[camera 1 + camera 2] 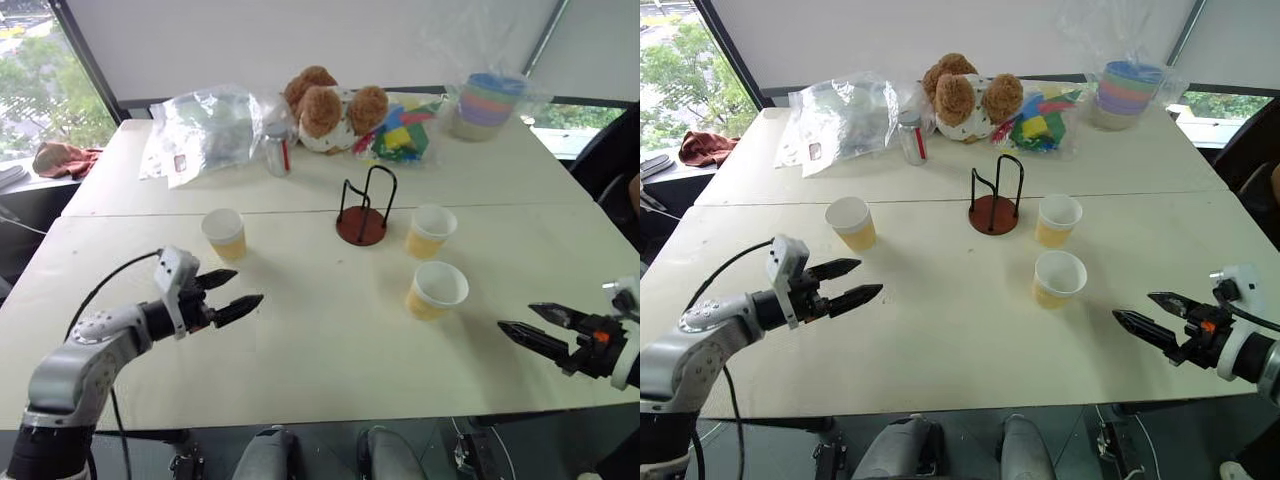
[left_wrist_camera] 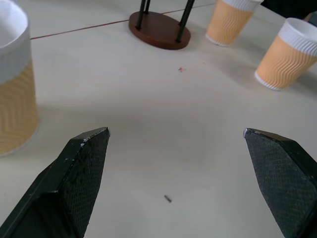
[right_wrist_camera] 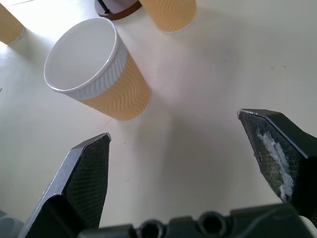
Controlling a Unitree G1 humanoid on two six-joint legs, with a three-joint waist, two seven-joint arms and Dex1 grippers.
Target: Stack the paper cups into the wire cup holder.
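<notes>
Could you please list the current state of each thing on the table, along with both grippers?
Left cup: upright, empty, standing alone.
Cup beside the holder: upright, empty.
Nearest cup: upright, empty.
Wire cup holder: upright, no cup in it.
Left gripper: open, holding nothing.
Right gripper: open, holding nothing.
Plastic bowls: stacked, in a clear bag.

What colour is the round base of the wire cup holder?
Reddish-brown, under black wire uprights; the wire cup holder shows it best in the left wrist view.
</notes>
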